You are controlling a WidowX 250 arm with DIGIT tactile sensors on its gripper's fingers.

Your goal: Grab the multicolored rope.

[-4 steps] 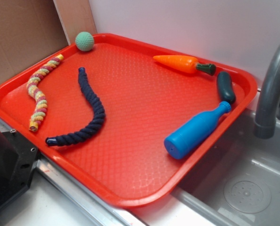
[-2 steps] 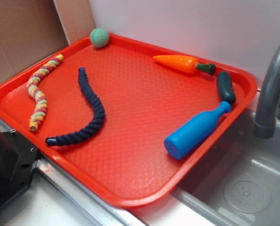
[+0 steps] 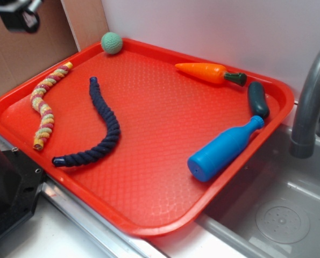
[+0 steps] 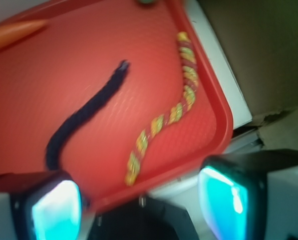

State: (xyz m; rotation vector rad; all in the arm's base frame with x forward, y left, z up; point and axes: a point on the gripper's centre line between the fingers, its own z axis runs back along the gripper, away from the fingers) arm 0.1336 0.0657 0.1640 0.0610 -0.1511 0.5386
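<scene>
The multicolored rope [image 3: 43,107], banded yellow, pink-red and green, lies in a wavy line along the left side of the red tray [image 3: 165,118]. In the wrist view the multicolored rope [image 4: 164,117] is blurred and sits ahead of my gripper [image 4: 138,205], nearer the right finger. The gripper is high above the tray's near-left edge, and its cyan pads [image 4: 56,210] stand wide apart with nothing between them. In the exterior view only a dark part of my arm [image 3: 17,13] shows at the top left corner.
A navy rope [image 3: 100,126] curves beside the multicolored one. A green ball [image 3: 112,43] rests at the tray's far rim, with a carrot [image 3: 205,71], a dark vegetable [image 3: 258,99] and a blue bottle [image 3: 224,149] on the right. A faucet [image 3: 310,102] and sink [image 3: 289,215] lie right, a black box [image 3: 9,188] front left.
A dark part of my arm has come into the exterior view's top left corner. The green ball has rolled a little to the right along the far rim. The ropes have not moved.
</scene>
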